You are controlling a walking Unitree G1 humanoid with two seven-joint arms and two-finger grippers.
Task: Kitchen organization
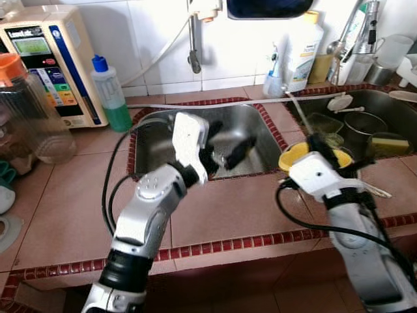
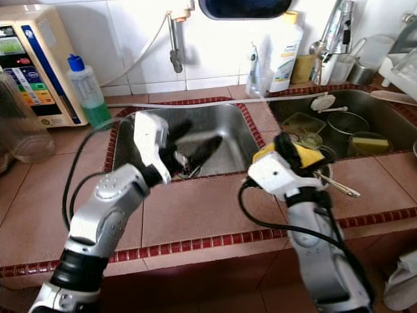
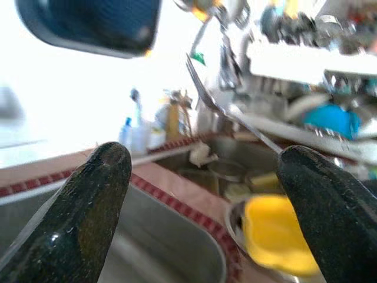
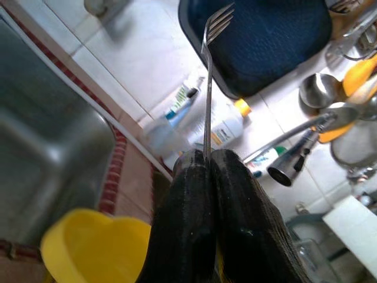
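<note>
So right pincer [image 4: 203,159] is clamped on a fork [image 4: 207,88] above the yellow bowl [image 1: 294,155], left pincer [image 1: 225,149] gaping over the sink [image 1: 251,130].

Appliance brand: a cream and blue countertop machine [image 1: 49,62] stands at ten o'clock against the tiled wall; near its top edge is a short dark word that appears to begin "Leve", too blurred to read in full.
Appliance panel: a green display and coloured buttons sit below that word; no characters on them can be read.
White bottle label: a tall white bottle with a yellow cap [image 1: 304,49] stands at one o'clock behind the sinks; its label carries printed lines too small to read.
Other bottles: the green bottle with a blue cap [image 1: 111,94] shows no readable print.
</note>
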